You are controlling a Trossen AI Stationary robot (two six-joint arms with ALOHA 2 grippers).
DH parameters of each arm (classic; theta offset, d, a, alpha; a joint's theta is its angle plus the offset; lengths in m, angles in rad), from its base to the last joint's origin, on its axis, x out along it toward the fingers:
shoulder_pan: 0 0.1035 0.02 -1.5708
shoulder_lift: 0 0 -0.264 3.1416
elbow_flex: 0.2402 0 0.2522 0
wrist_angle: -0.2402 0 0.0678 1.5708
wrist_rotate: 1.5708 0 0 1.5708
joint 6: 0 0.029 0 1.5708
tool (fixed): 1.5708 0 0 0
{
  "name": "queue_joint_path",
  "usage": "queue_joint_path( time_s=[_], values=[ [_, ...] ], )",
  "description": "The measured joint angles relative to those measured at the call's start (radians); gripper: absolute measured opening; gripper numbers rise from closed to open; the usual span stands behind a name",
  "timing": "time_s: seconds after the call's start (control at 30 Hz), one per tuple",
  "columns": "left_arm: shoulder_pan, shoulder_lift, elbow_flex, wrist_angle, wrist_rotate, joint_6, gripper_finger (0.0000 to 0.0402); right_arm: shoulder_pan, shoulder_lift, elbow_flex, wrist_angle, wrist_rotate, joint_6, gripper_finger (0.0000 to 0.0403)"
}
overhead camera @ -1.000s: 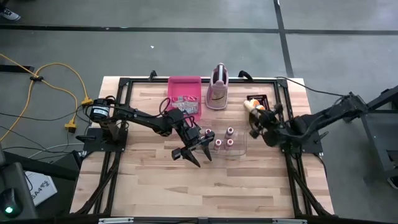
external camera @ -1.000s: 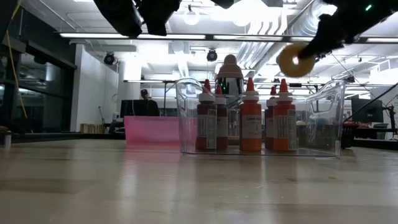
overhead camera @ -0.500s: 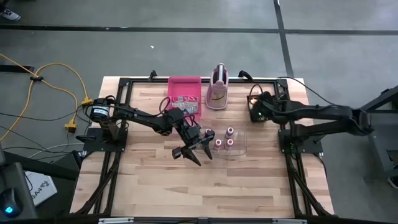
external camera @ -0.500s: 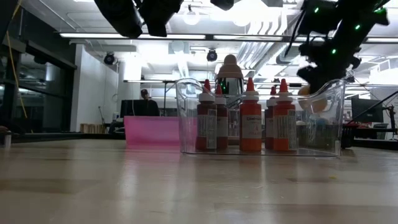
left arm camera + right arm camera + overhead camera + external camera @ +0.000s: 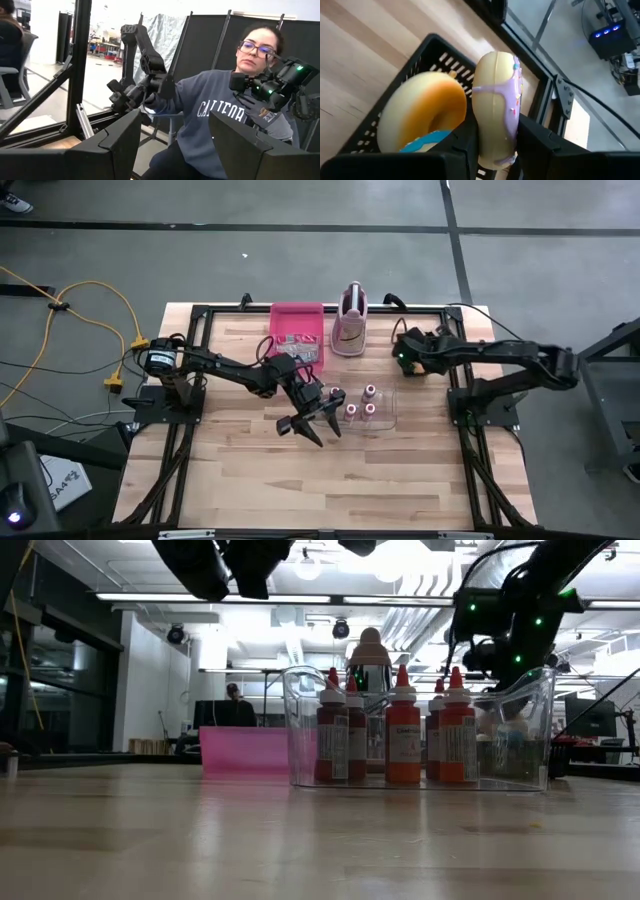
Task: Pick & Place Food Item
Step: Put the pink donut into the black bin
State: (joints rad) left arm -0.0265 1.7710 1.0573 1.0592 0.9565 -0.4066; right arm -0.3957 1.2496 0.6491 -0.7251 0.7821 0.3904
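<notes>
The wooden table (image 5: 250,480) fills the middle of the floor, framed by black rails; the left arm reaches out over its centre, and its left gripper (image 5: 311,427) hangs in the air with the fingers spread wide and nothing between them, just beside the clear bin (image 5: 365,408); the right arm stretches in from the far side toward the back corner, where the right gripper (image 5: 404,352) sits above the black basket (image 5: 427,52); at the back edge lie a pink tray (image 5: 297,335) and, next to it, a pink-and-white upright holder (image 5: 347,320); the clear bin holds several red sauce bottles (image 5: 403,740) standing upright; in the right wrist view the right gripper's fingers are clamped narrowly on a cream doughnut with lilac icing (image 5: 496,107), held on edge over the basket, and a second doughnut with blue icing (image 5: 422,117) leans inside the basket just beside it, seemingly touching; beyond the table a person in a grey sweatshirt (image 5: 215,117) sits watching.
</notes>
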Motion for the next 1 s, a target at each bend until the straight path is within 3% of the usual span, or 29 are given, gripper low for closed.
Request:
queue_joint_path(
  time_s=[0.57, 1.0],
  values=[
    [0.0, 0.0, 0.0, 0.0, 0.015, -0.014, 0.0227, 0.001, 0.071, 0.0, -0.001, -0.037, -0.006, 0.0102],
    [0.0, 0.0, 0.0, 0.0, 0.017, -0.013, 0.0227, 0.001, 0.071, 0.0, -0.002, -0.059, -0.029, 0.0173]
  ],
)
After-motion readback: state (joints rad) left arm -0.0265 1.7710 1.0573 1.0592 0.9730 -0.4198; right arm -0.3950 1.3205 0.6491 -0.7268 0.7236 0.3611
